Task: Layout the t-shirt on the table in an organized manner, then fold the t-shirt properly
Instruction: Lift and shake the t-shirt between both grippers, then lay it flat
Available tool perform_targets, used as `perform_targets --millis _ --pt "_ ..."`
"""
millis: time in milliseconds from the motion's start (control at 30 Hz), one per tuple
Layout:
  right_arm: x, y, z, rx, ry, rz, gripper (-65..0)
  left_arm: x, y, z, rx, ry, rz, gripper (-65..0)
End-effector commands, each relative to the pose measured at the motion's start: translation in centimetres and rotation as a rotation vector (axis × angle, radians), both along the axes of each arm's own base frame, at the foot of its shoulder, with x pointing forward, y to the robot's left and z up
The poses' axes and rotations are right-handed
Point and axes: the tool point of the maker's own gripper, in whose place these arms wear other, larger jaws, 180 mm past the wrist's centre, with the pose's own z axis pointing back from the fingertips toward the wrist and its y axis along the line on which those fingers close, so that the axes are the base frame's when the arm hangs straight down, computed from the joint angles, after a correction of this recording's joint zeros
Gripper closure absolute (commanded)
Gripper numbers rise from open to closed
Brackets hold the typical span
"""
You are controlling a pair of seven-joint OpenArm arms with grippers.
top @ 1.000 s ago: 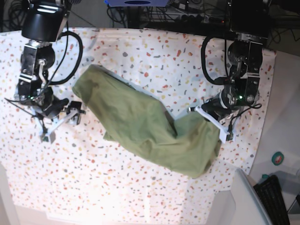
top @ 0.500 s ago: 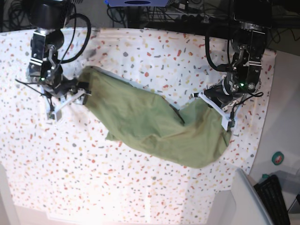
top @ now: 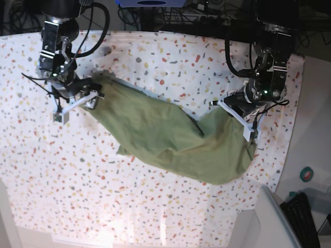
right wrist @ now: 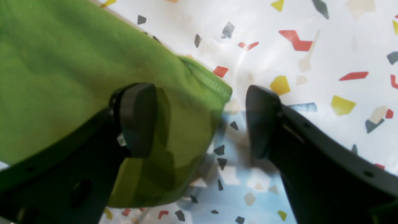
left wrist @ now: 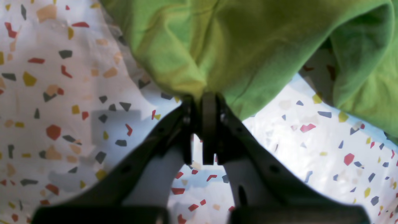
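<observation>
Shirt (top: pixel 170 139) bunched diagonally on table (top: pixel 155 51).
L claw (left wrist: pixel 200 99) pinching shirt edge at 3 o'clock; R claw (right wrist: pixel 199 119) wide, straddling hem at 9.

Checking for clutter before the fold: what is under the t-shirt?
Only the flecked table shows around and beneath the t-shirt's lifted edges, as in the left wrist view. Anything beneath the middle of the t-shirt is covered.

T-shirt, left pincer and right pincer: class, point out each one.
t-shirt (top: pixel 170 139), base view, middle of the green fabric.
left pincer (left wrist: pixel 202 107), left wrist view, between the shut tips pinching fabric.
right pincer (right wrist: pixel 199 119), right wrist view, gap between its open tips.
</observation>
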Motion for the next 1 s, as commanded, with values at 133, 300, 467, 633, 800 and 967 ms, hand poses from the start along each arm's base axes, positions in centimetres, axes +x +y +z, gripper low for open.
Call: perform_targets --millis 133,300,467,633,800,967 --pt "-1.3 1.0 -0.5 0.045 0.056 0.028 0.0 0.6 0.3 0.9 0.007 -0.034 -0.004 0.0" --pt "-2.4 0.2 2.9 -0.001 0.01 0.081 0.0 0.9 -1.2 4.3 -0.006 -0.129 -0.045 0.0" --pt "-1.5 -1.3 9.2 -0.09 -0.114 0.092 0.0 2.4 -2.0 8.8 -0.008 -0.259 -0.061 0.0" --pt "4.4 -4.9 15.6 -0.226 -0.261 0.127 0.0 8.9 -2.8 12.6 -0.043 -0.327 -0.034 0.0" --pt "10.9 -8.5 22.0 -0.333 -0.362 0.125 0.0 15.5 -5.2 16.1 -0.08 -0.355 -0.056 0.0" --pt "15.1 -11.8 31.1 -0.455 -0.513 0.089 0.0 20.6 -9.9 22.5 -0.113 -0.468 -0.139 0.0"
